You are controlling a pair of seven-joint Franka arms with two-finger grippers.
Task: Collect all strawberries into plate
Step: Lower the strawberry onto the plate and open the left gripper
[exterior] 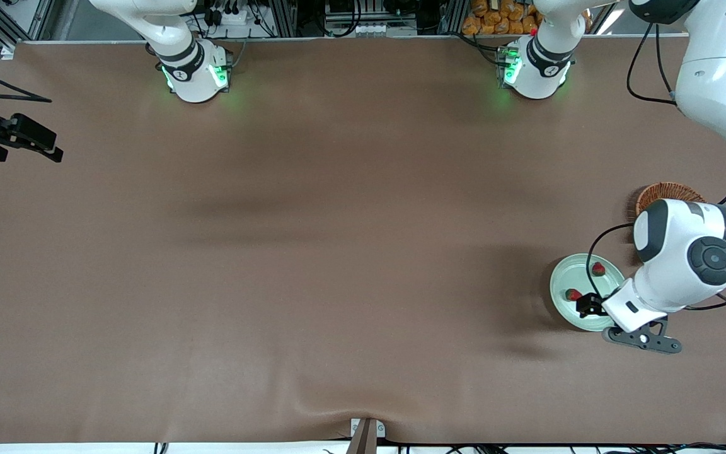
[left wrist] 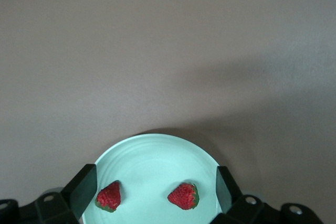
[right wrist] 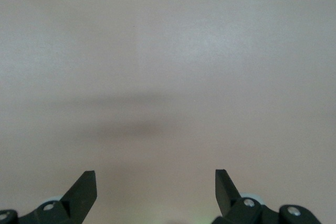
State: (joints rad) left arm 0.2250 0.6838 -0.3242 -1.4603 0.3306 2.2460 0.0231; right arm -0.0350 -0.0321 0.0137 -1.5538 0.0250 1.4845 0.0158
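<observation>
**A:** Counting stock for you: item one, strawberries. Two lie in the plate [exterior: 564,277], lower right of the front view — one strawberry [exterior: 599,268] toward the rim nearest the basket [exterior: 668,191], the other strawberry [exterior: 573,294] lower in frame. A third is not visible anywhere; the left arm's bulk may hide it, or not.

**B:** And the jaws?

**A:** Item two, left gripper [exterior: 590,306]: over the plate, spread wide, holding nothing. Its wrist view shows both berries between the fingers [left wrist: 84,187], side by side across the gap, the left one's tip pointing up in the view, the right one's toward the other berry. You would judge that any further berry falls to this arm, being the nearer one.

**B:** Right side?

**A:** Item three, right gripper [right wrist: 156,190]: waiting at the upper left edge of the front view, wide open, empty, bare table [exterior: 338,252] beneath.
</observation>
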